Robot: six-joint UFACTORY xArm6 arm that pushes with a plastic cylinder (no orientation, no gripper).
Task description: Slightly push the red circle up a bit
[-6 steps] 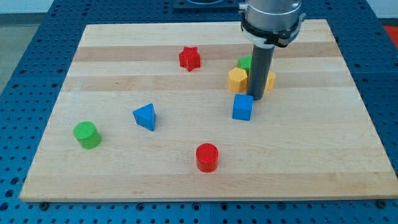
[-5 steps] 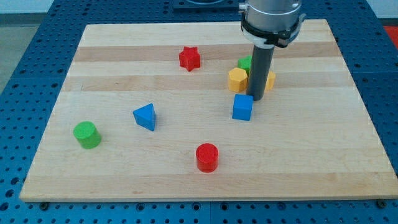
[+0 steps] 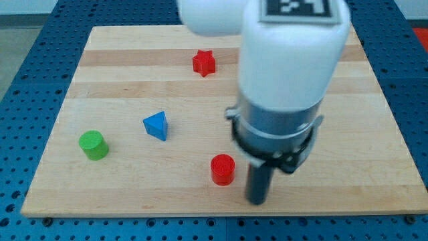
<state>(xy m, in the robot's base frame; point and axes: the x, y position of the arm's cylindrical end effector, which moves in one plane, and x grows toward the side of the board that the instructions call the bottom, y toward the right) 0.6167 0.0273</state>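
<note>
- My tip [image 3: 258,201] rests on the bench [image 3: 134,194], near its bottom edge.
- Red circle [image 3: 223,169] sits just beside my tip, at its 10 o'clock.
- There are no jaws, only a rod.

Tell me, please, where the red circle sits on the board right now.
The red circle sits near the view's bottom, just left of centre, with my tip close by on its lower right and the blue triangle up to its left.
</note>
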